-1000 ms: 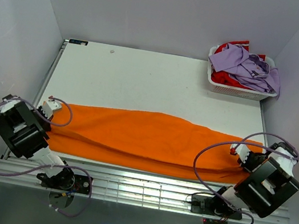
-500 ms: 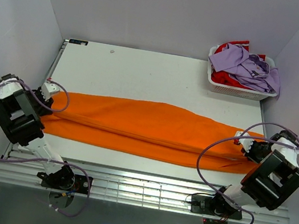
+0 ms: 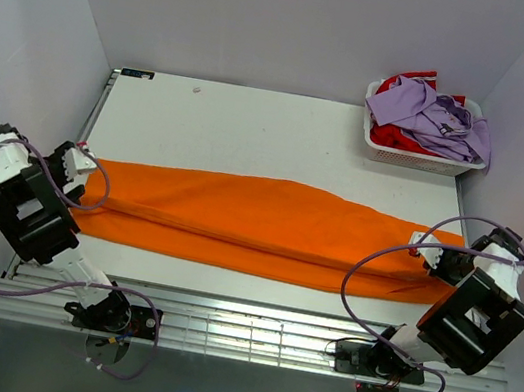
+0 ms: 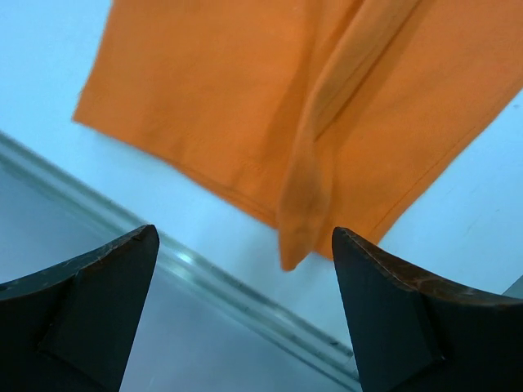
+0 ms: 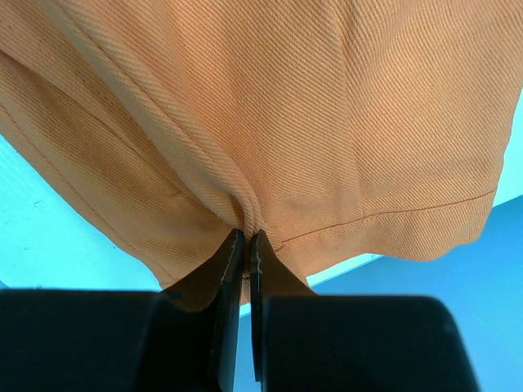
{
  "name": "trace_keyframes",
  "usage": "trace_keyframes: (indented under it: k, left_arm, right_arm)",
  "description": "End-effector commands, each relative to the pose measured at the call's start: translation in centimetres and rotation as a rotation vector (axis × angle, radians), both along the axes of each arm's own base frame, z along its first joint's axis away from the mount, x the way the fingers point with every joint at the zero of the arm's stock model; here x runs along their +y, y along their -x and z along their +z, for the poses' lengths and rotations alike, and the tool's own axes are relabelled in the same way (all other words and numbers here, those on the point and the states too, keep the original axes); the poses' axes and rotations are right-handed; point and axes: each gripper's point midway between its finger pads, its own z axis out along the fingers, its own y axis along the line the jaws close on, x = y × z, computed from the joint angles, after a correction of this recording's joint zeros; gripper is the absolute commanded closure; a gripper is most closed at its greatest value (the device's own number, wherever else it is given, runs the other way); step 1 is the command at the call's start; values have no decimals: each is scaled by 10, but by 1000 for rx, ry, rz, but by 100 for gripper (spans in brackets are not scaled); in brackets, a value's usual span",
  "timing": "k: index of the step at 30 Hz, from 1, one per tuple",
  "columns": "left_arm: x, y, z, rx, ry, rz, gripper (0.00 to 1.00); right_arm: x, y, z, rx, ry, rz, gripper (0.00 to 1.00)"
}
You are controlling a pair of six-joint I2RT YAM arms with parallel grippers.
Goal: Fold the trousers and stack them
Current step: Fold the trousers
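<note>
The orange trousers [image 3: 267, 227] lie folded lengthwise in a long band across the table, almost from side to side. My left gripper [image 3: 79, 170] hovers just off their left end, open with nothing between its fingers. In the left wrist view that end of the trousers [image 4: 270, 98] lies flat beyond the wide-apart left gripper [image 4: 243, 231]. My right gripper [image 3: 432, 259] sits at the right end. In the right wrist view the right gripper [image 5: 247, 234] is shut on a pinched fold of the trousers [image 5: 270, 106].
A white basket [image 3: 415, 161] at the back right holds a lilac shirt [image 3: 437, 115] over a red garment [image 3: 394, 136]. The table's metal left edge [image 4: 204, 282] runs right under the left gripper. Side walls stand close to both arms.
The trousers were drawn away from the near edge and laid down. My left gripper opened, let go of the left end and rose. The right gripper kept its pinch.
</note>
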Motion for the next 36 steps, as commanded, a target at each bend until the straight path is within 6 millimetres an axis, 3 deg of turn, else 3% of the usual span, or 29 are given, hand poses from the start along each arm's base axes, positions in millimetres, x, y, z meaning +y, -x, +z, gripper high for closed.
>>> trace_keyframes:
  k: [1,4,12,20,28,29,33,34,35,36]
  left_arm:
    - [-17,1,-6,-31,-41,-75,2]
    - [-21,-3,-17,-39,-69,-91,2]
    - [2,-20,-19,-4,-95,-68,2]
    - [-6,4,-29,116,-70,-114,25]
    - [-24,34,-47,212,-26,-136,26]
    - [-24,35,-48,217,-28,-132,28]
    - [-18,36,-52,224,-58,-117,60]
    - [-13,31,-51,207,-80,-109,82]
    - [-9,25,-47,186,-95,-99,96]
    - [-6,21,-45,174,-99,-77,100]
  right_arm:
    - [-8,-1,3,-19,52,15,92]
    - [-8,1,2,-17,67,28,92]
    - [-9,2,3,-8,75,21,92]
    - [-13,-1,7,-9,81,20,92]
    - [-14,-5,12,-20,77,18,92]
    - [-14,-6,12,-22,77,19,92]
    - [-14,-8,13,-31,75,19,92]
    - [-14,-8,14,-33,73,16,92]
    - [-14,-10,15,-40,70,15,92]
    - [-15,-13,19,-53,72,14,92]
